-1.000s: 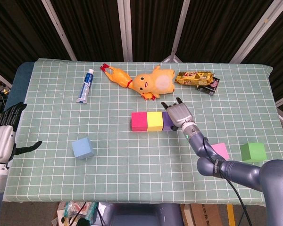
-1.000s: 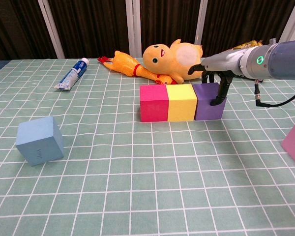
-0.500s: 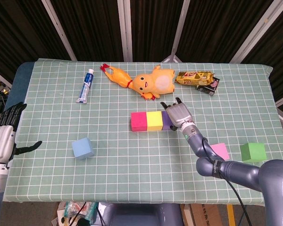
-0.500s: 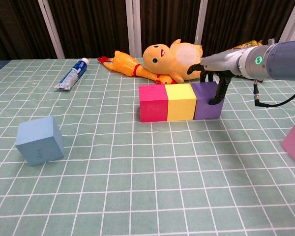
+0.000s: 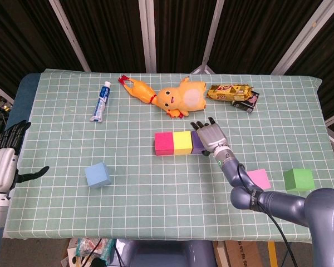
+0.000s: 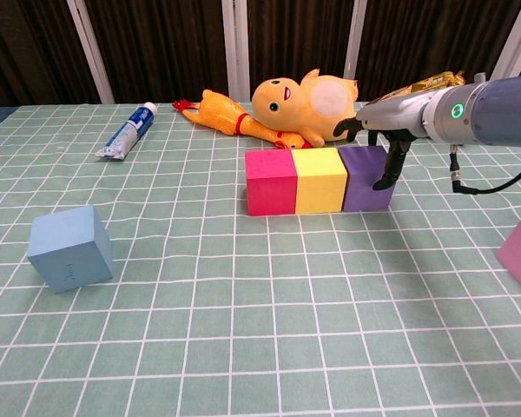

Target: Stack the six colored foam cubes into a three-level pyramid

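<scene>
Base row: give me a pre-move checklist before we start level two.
1. Base row complete: magenta cube, yellow cube, purple cube side by side in one line: ok.
2. Right hand off the purple cube: not ok, fingers hang at its right side.
3. Right hand holding nothing: ok.
4. Remaining cubes visible: blue cube, pink cube, green cube: ok.
5. Left hand out of the way at the table edge: ok.
</scene>
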{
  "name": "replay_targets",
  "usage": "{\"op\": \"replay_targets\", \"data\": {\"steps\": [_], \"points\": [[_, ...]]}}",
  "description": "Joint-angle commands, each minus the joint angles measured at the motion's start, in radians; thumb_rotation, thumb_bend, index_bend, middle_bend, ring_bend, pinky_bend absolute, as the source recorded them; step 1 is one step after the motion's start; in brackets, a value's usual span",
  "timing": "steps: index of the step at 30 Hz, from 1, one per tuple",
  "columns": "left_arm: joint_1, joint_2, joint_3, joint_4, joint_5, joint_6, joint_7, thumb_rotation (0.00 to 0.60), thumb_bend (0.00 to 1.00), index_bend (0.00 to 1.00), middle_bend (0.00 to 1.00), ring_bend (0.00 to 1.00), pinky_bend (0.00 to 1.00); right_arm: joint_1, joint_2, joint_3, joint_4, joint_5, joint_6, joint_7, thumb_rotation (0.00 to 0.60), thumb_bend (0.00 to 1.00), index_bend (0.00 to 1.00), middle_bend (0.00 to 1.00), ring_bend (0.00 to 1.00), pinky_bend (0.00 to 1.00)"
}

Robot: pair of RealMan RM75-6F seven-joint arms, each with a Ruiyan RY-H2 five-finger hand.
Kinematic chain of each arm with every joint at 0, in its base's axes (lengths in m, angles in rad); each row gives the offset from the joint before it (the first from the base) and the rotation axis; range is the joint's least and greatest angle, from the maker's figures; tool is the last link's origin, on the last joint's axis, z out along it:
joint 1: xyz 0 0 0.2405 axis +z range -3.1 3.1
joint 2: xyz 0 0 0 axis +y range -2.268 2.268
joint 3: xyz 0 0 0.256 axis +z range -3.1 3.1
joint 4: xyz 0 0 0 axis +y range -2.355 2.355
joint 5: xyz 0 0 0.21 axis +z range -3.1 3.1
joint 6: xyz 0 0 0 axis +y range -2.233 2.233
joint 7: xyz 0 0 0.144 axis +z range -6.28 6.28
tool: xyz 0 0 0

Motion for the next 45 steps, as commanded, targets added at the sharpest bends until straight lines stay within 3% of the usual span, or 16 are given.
{"op": "replay_targets", "data": {"steps": [1,11,17,27,45], "points": [[0.000,0.000,0.000,-0.001,0.001,0.000,0.000,0.600,0.11,0.00,0.02,0.00,0.02,-0.001,0.008,-0.003,-0.019,0.013,0.016,-0.010,0.600,0.27,0.00,0.09,0.18,0.00],[0.004,0.004,0.003,-0.010,0.015,0.005,-0.003,0.600,0.11,0.00,0.02,0.00,0.02,-0.010,0.066,-0.008,-0.126,0.066,0.088,-0.046,0.600,0.27,0.00,0.00,0.03,0.00],[0.009,0.009,0.007,-0.023,0.034,0.014,-0.004,0.600,0.11,0.00,0.02,0.00,0.02,-0.032,0.123,-0.023,-0.214,0.091,0.145,-0.066,0.600,0.27,0.00,0.00,0.03,0.00],[0.016,0.017,0.013,-0.043,0.064,0.026,-0.003,0.600,0.11,0.00,0.02,0.00,0.02,-0.068,0.182,-0.061,-0.260,0.125,0.168,-0.090,0.600,0.27,0.00,0.00,0.03,0.00],[0.028,0.028,0.021,-0.067,0.100,0.041,-0.005,0.600,0.11,0.00,0.02,0.00,0.02,-0.080,0.173,-0.105,-0.274,0.199,0.148,-0.146,0.600,0.27,0.00,0.00,0.03,0.00]]}}
